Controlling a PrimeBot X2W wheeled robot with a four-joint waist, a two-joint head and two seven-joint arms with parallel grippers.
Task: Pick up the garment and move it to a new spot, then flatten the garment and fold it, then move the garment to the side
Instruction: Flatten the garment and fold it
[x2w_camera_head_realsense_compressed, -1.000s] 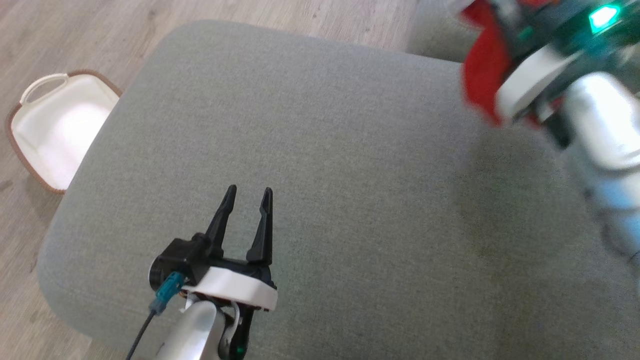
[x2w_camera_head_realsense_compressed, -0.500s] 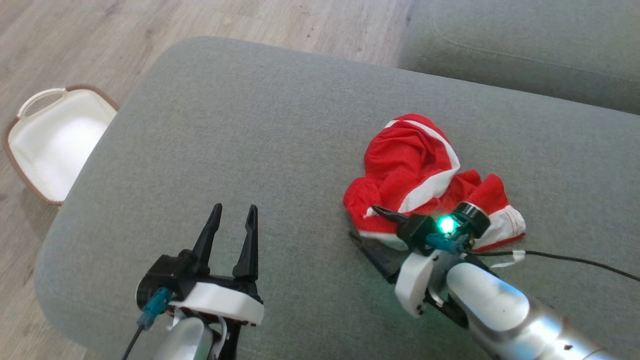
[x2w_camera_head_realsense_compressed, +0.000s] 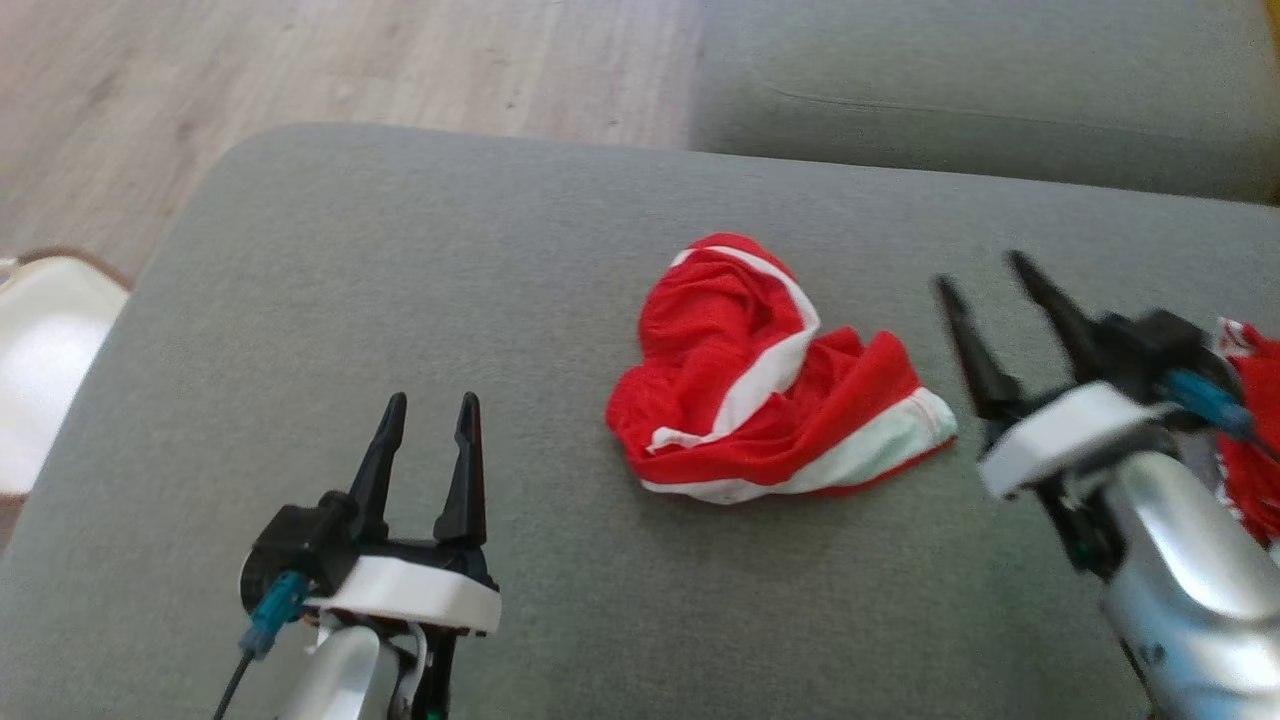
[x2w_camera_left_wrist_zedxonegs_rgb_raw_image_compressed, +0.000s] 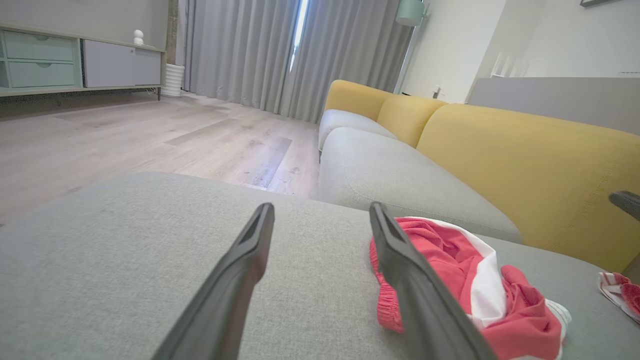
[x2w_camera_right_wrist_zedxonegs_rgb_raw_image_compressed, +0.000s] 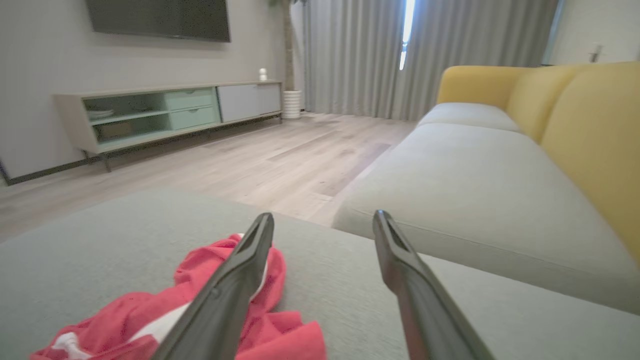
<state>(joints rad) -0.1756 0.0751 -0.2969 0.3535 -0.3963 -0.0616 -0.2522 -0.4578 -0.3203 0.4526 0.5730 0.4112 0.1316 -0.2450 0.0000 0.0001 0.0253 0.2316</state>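
The garment (x2w_camera_head_realsense_compressed: 760, 380) is a crumpled red piece with white trim, lying loose in the middle of the grey seat cushion (x2w_camera_head_realsense_compressed: 400, 250). My right gripper (x2w_camera_head_realsense_compressed: 982, 273) stands open and empty just right of it, fingers apart from the cloth. My left gripper (x2w_camera_head_realsense_compressed: 432, 405) is open and empty at the lower left, well left of the garment. In the left wrist view the garment (x2w_camera_left_wrist_zedxonegs_rgb_raw_image_compressed: 475, 285) lies past the right finger of my left gripper (x2w_camera_left_wrist_zedxonegs_rgb_raw_image_compressed: 321, 210). In the right wrist view the garment (x2w_camera_right_wrist_zedxonegs_rgb_raw_image_compressed: 115, 320) sits low and left of my right gripper (x2w_camera_right_wrist_zedxonegs_rgb_raw_image_compressed: 324, 217).
A second red and white cloth (x2w_camera_head_realsense_compressed: 1250, 450) lies at the right edge behind my right wrist. A white basket with a brown rim (x2w_camera_head_realsense_compressed: 40, 380) stands on the wood floor at the left. Another grey cushion (x2w_camera_head_realsense_compressed: 950, 90) lies beyond, with a yellow backrest (x2w_camera_left_wrist_zedxonegs_rgb_raw_image_compressed: 525, 165).
My right gripper brought the garment down onto the cushion, opened and let it go, then drew back to the right. The head camera shifted too. The left gripper stayed open.
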